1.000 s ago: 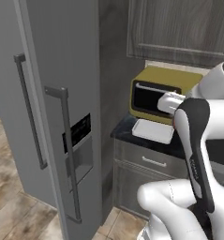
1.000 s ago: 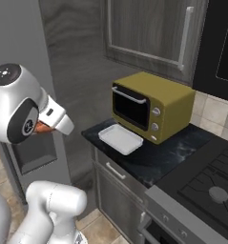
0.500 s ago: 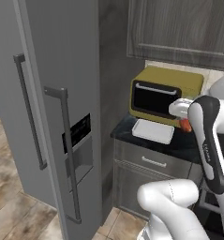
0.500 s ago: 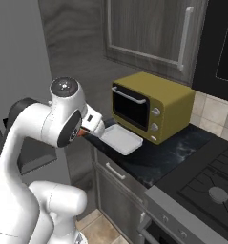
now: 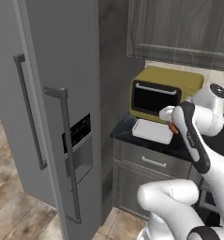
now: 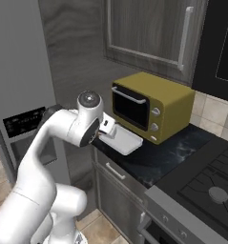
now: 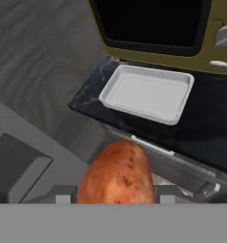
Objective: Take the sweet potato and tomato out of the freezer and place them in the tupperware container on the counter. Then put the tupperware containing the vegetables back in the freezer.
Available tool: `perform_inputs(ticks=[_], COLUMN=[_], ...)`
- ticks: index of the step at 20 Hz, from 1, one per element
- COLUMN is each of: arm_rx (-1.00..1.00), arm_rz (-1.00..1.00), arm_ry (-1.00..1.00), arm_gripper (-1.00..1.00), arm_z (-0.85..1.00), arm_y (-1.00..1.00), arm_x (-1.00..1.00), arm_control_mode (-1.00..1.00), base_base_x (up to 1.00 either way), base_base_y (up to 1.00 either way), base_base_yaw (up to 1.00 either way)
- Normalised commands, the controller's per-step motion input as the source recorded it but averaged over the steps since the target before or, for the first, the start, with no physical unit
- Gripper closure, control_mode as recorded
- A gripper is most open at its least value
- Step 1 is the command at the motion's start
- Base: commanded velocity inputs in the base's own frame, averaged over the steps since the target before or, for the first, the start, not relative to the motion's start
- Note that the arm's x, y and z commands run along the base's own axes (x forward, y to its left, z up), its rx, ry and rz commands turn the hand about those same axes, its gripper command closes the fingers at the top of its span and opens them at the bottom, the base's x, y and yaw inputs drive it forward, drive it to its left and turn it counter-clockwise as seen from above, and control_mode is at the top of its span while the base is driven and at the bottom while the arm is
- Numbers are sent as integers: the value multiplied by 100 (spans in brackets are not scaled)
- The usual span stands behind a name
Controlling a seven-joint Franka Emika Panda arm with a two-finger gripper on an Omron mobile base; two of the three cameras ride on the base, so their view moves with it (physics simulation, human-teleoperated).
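- The sweet potato [image 7: 117,173] sits clamped in the pincer [image 7: 116,195], held above the counter's [image 7: 214,135] front edge.
- The white tupperware container [image 7: 147,93] lies at the counter's left end, just before the mustard-yellow microwave [image 6: 153,105].
- Freezer [image 5: 57,103] door stands open.

Left base view: from behind-left of the arm, facing forward-down at the freezer [image 5: 57,93] and bench [image 5: 132,133]. Right base view: from behind-right, nearer the microwave [image 6: 151,112]. Both share the tupperware container [image 6: 122,140]. Hand view: close above, looking down.
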Motion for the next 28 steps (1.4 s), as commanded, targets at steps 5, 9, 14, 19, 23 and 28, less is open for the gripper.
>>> perform_inputs(ticks=[5, 9, 14, 19, 23, 28], arm_rx=[-1, 0, 0, 0, 0, 0], arm_rz=[0, 0, 0, 0, 0, 0], arm_ry=[12, 12, 8, 7, 8, 7], arm_gripper=[100, 100, 100, 100, 100, 100], arm_z=[-59, -39, -20, -20, -31, -43], arm_y=[0, -4, -6, -7, -1, 0], arm_x=[99, 86, 71, 69, 47, 33], arm_control_mode=[-100, -100, -100, -100, -100, -100], base_base_x=[0, 0, 0, 0, 0, 0], base_base_y=[0, 0, 0, 0, 0, 0], base_base_yaw=[0, 0, 0, 0, 0, 0])
